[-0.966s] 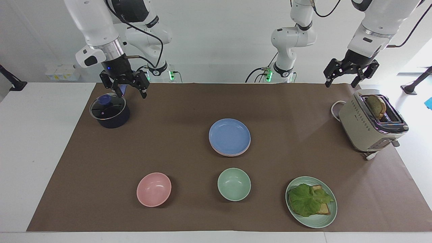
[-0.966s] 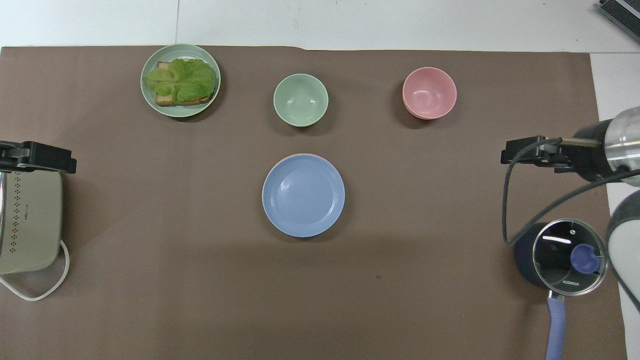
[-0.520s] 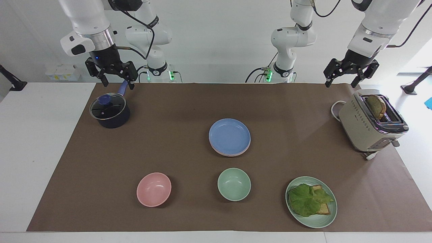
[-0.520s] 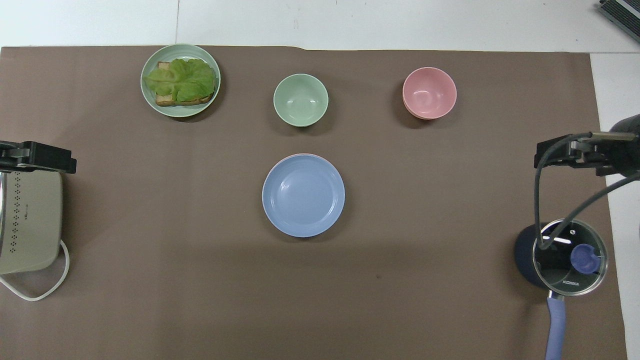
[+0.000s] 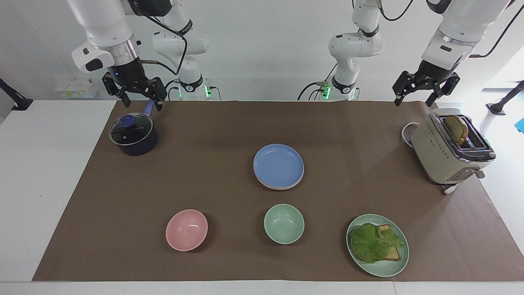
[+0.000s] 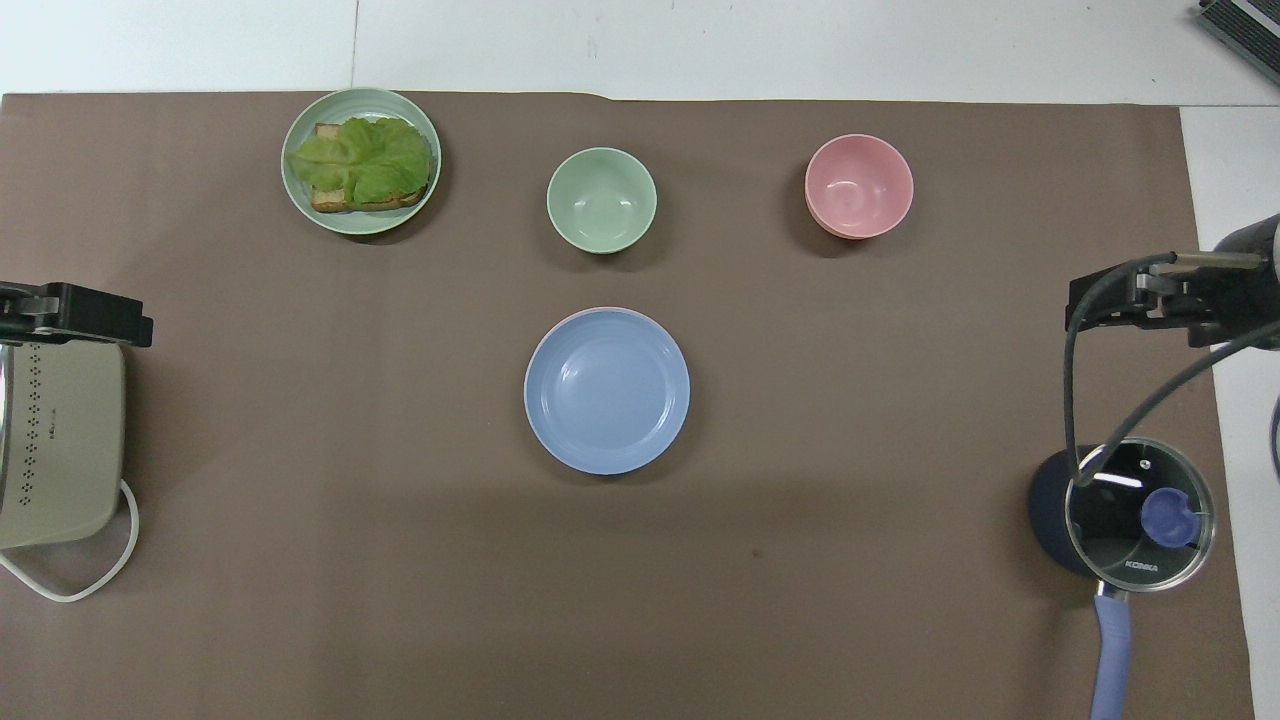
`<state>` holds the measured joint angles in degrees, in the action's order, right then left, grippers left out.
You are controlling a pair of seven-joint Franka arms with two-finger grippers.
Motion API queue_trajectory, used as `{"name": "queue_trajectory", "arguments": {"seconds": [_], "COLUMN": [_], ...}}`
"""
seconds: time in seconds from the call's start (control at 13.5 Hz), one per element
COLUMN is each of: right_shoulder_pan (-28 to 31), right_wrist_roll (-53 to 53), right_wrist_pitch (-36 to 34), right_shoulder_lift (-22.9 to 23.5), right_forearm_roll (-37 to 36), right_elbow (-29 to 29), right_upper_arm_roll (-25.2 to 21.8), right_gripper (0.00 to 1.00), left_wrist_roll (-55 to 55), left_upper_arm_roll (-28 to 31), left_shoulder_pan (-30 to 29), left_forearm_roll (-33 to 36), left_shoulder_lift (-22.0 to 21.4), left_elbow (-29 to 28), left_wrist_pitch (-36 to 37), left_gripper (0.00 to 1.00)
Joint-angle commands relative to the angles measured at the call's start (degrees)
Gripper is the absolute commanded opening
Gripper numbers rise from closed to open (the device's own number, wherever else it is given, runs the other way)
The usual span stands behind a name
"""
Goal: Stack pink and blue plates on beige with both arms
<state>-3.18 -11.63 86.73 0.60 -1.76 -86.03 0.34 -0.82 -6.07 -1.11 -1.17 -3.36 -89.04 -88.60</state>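
The blue plate point(image 5: 278, 164) point(image 6: 607, 390) lies on top of a stack at the middle of the brown mat. A thin rim of the pink plate point(image 5: 278, 188) shows under it. The beige plate is hidden from view. My right gripper point(image 5: 140, 104) point(image 6: 1100, 300) hangs open and empty over the mat beside the pot at the right arm's end of the table. My left gripper point(image 5: 413, 102) point(image 6: 80, 315) hangs open and empty over the mat's edge beside the toaster. Both are well away from the stack.
A dark lidded pot point(image 5: 133, 134) with a blue handle stands at the right arm's end. A beige toaster point(image 5: 450, 147) holding toast stands at the left arm's end. Farther from the robots are a pink bowl point(image 5: 186, 230), a green bowl point(image 5: 284, 223) and a green plate point(image 5: 387, 268) with lettuce and toast.
My right gripper has risen and drawn back toward the right arm's end of the table. The left arm and the plates have not moved.
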Motion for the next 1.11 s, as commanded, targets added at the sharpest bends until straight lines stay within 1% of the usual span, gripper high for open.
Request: {"name": "queue_trajectory", "arguments": {"seconds": [0.0, 0.52, 1.04], "right_shoulder_pan": [0.8, 1.1, 1.1], "right_wrist_roll": [1.4, 1.5, 3.3], "right_wrist_pitch": [-0.9, -0.2, 0.7], "right_shoulder_lift": [-1.3, -2.0, -2.0], "right_forearm_roll": [-0.2, 0.4, 0.7], "right_elbow": [-1.6, -2.9, -2.9], "right_upper_arm_roll": [0.4, 0.4, 0.4], "right_gripper": [1.0, 1.0, 1.0], "left_wrist_roll": [0.7, 0.7, 0.7], "left_upper_arm_roll": [-0.4, -0.4, -0.5], "left_shoulder_pan": [-0.7, -0.7, -0.7], "left_forearm_roll": [1.0, 1.0, 1.0], "left_shoulder_lift": [-0.3, -0.3, -0.3], "left_elbow": [-0.3, -0.3, -0.3], "left_wrist_pitch": [0.4, 0.4, 0.4], "left_gripper": [1.0, 1.0, 1.0]}}
